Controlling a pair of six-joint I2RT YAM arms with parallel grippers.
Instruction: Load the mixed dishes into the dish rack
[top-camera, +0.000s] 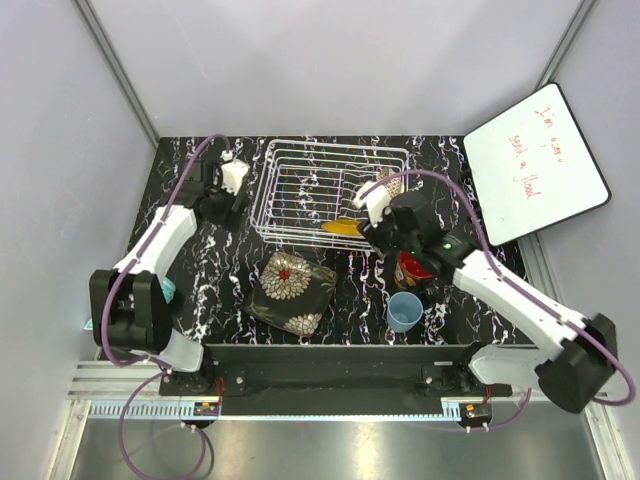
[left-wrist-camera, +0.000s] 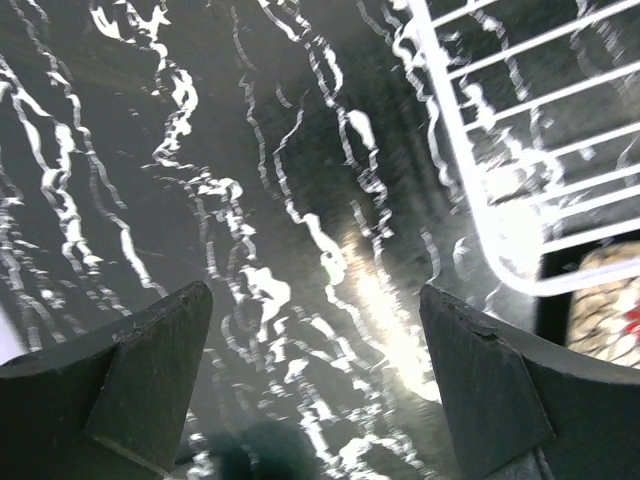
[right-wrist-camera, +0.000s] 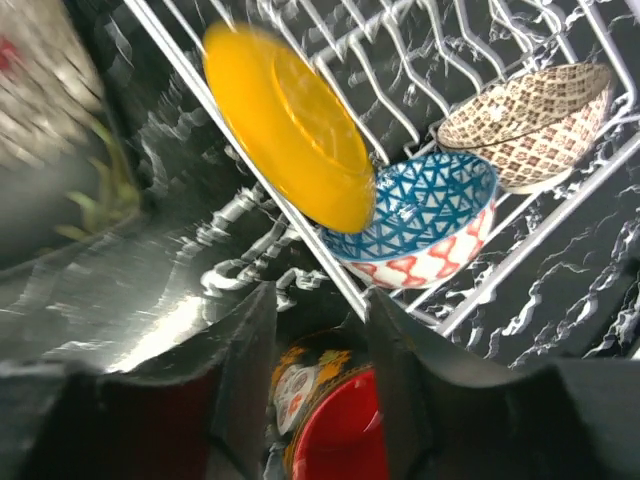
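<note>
The white wire dish rack stands at the back middle. In the right wrist view the yellow-orange plate, blurred, leans on the rack's wires, with the blue patterned bowl and the speckled bowl beside it. My right gripper is at the rack's front right corner, open and empty, and the red mug shows below between the fingers. The mug, the light-blue cup and the dark squarish plate stand on the table. My left gripper is open over bare table, left of the rack.
A white board with red writing leans at the back right. Grey walls enclose the black marbled table on three sides. A teal object peeks out beside the left arm.
</note>
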